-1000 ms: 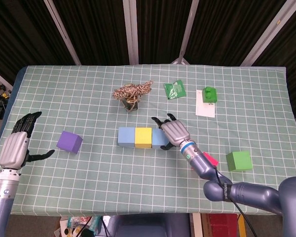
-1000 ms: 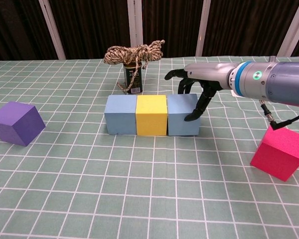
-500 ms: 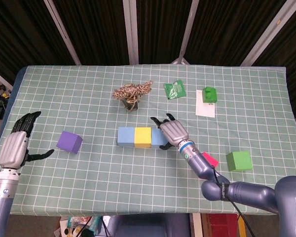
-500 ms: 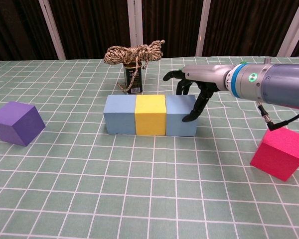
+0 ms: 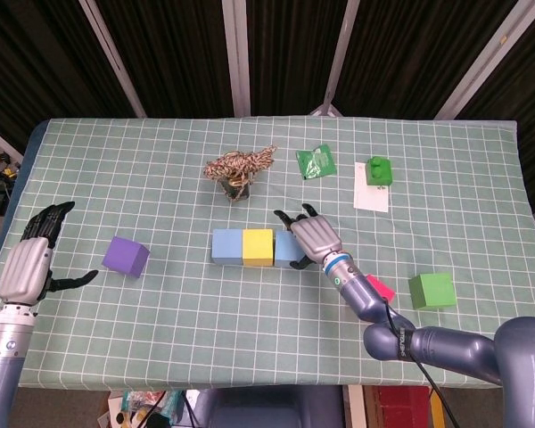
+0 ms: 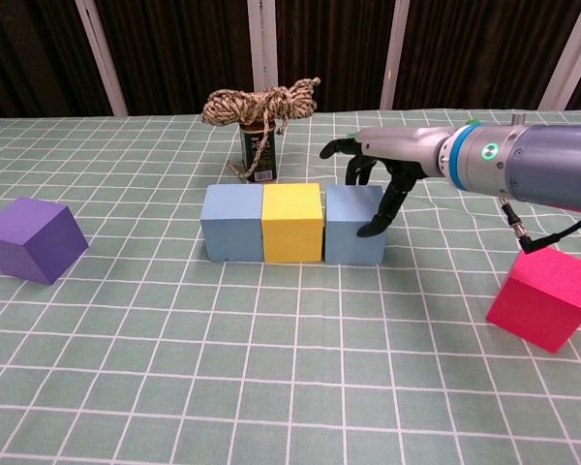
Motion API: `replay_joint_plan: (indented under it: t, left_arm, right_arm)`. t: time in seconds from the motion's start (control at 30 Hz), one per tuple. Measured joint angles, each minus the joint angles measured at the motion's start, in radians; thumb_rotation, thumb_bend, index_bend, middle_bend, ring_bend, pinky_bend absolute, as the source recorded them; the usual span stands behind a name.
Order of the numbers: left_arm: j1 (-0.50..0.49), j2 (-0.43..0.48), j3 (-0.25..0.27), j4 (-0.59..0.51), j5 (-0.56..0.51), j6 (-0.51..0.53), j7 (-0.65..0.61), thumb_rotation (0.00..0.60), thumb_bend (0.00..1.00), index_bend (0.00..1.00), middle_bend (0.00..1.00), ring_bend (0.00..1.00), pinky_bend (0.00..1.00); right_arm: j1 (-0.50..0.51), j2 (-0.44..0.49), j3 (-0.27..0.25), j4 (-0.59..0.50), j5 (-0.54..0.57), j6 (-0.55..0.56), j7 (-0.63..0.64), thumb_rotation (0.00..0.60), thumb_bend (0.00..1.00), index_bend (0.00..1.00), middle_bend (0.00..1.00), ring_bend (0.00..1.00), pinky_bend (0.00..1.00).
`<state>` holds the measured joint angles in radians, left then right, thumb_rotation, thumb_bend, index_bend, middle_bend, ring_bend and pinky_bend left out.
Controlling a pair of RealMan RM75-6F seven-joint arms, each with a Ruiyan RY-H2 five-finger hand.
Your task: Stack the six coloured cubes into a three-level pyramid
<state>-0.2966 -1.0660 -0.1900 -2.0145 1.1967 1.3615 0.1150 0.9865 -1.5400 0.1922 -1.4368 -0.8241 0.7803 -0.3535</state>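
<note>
Base row is sitting mid-worktop: blue cube, yellow cube, second blue cube a narrow gap away, long axis running L-R just in front of the rope-topped can. Right robot hand is gripping the blue cube at the row's R end between thumb and fingers; risk: fingers snagging that cube on pull-away, skewing the row. Left robot hand is idling open, left of the purple cube.
</note>
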Motion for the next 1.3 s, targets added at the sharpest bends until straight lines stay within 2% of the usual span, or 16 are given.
replay_joint_plan:
  t: [0.97,1.3]
  left_arm:
    - [0.0,0.0,-0.001,0.004,-0.005,-0.006,-0.004,0.6,0.14,0.0,0.05,0.0,0.0]
    - [0.0,0.0,-0.001,0.002,-0.004,-0.006,-0.003,0.6,0.14,0.0,0.05,0.0,0.0]
  right_arm:
    - [0.004,-0.02,0.004,0.018,-0.007,0.008,0.014,0.6,0.24,0.0,0.4,0.28,0.0]
    - [0.001,-0.023,0.005,0.015,-0.003,0.017,0.012,0.6,0.24,0.0,0.36,0.27,0.0]
